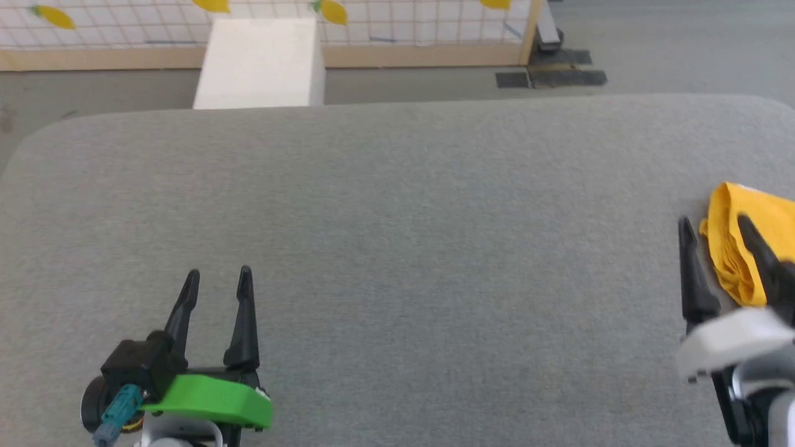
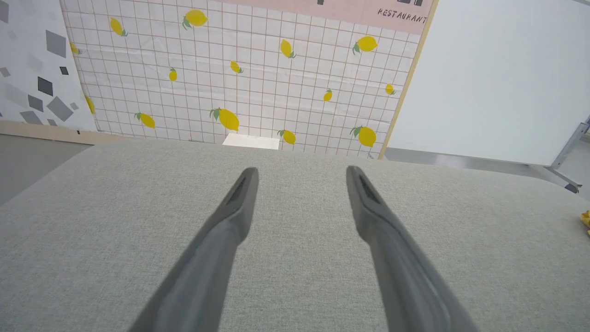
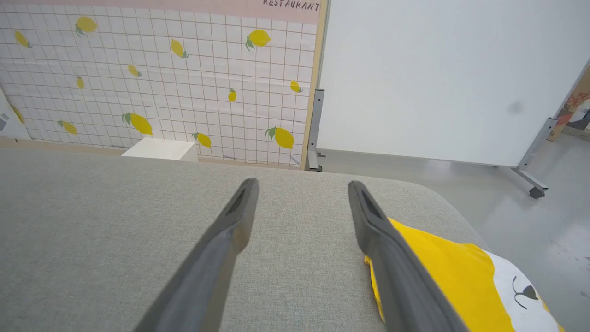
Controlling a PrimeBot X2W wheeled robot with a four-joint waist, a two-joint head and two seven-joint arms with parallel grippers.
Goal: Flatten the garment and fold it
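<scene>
**Yellow Garment Seen Bunched at the Table's Right Edge**

At the lower left of the head view, the left gripper (image 1: 219, 272) was seen with its fingers parted by a moderate gap and nothing held between them. It was poised over bare grey cloth on the table (image 1: 397, 205), well apart from the garment. Beyond the table's far edge, a white box (image 1: 261, 62) was seen on the floor before a lemon-printed wall panel (image 2: 258, 78).

At the right, the right gripper (image 1: 712, 220) was likewise seen spread and empty. Its right finger was laid across the near edge of the garment (image 1: 767, 211); whether they touched could not be told.

The garment was found gathered into layered bright yellow folds at the table's right edge. In the right wrist view, a white patch (image 3: 521, 295) bearing a thin black mark was shown. In the left wrist view, a scrap of yellow was caught at the far right.
</scene>
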